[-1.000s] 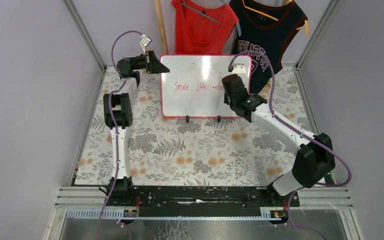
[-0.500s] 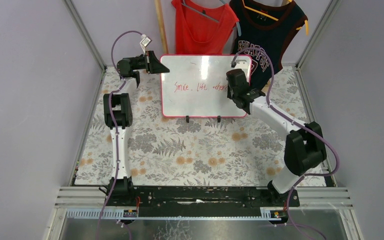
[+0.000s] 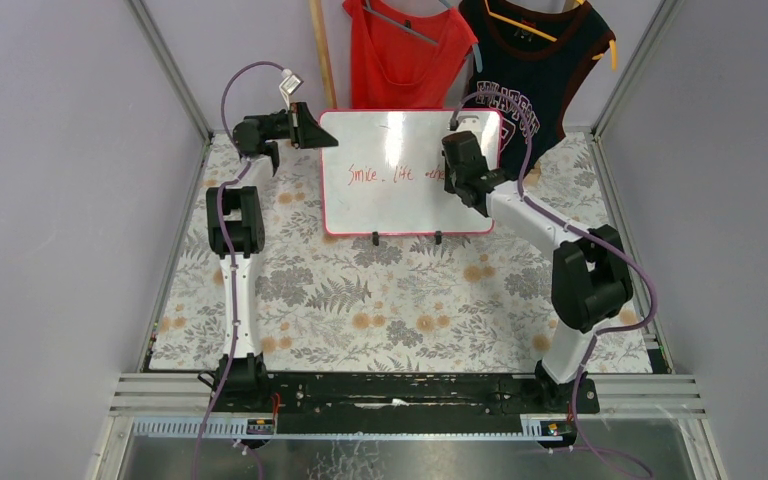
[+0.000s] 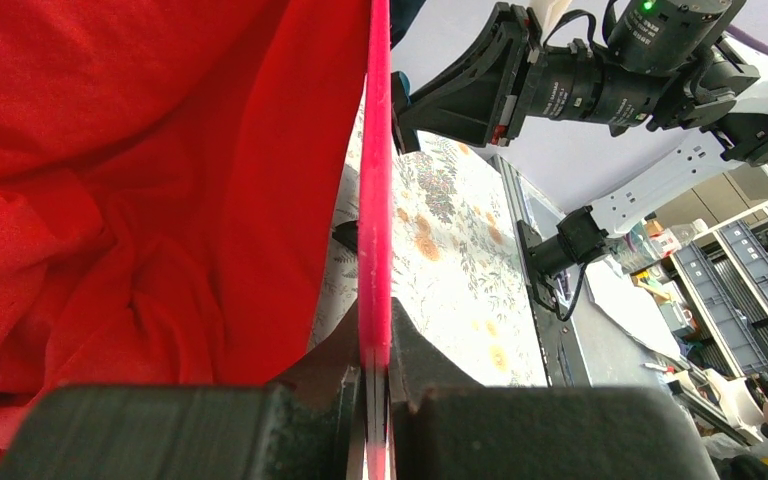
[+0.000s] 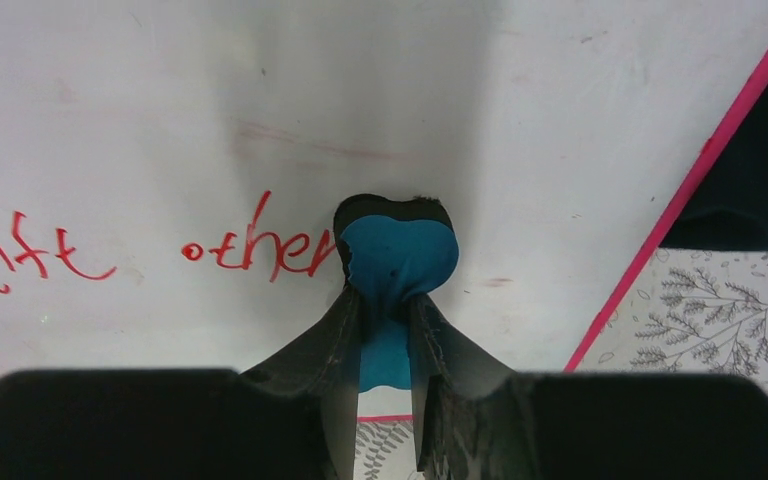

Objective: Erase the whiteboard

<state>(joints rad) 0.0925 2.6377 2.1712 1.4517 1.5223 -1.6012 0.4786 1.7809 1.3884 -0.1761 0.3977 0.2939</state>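
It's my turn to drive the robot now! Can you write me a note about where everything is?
Grippers: the left gripper is shut on the left edge of the whiteboard, which stands upright on the table. The right gripper is shut on the blue eraser.
Where: the eraser is against the board, at the right end of the red writing, beside "other".
Done: board gripped, eraser in place.
Left: the words are readable, so wipe leftward across them.

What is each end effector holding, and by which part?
Left end effector: the whiteboard, by its left frame edge. Right end effector: the blue eraser, by its near end.
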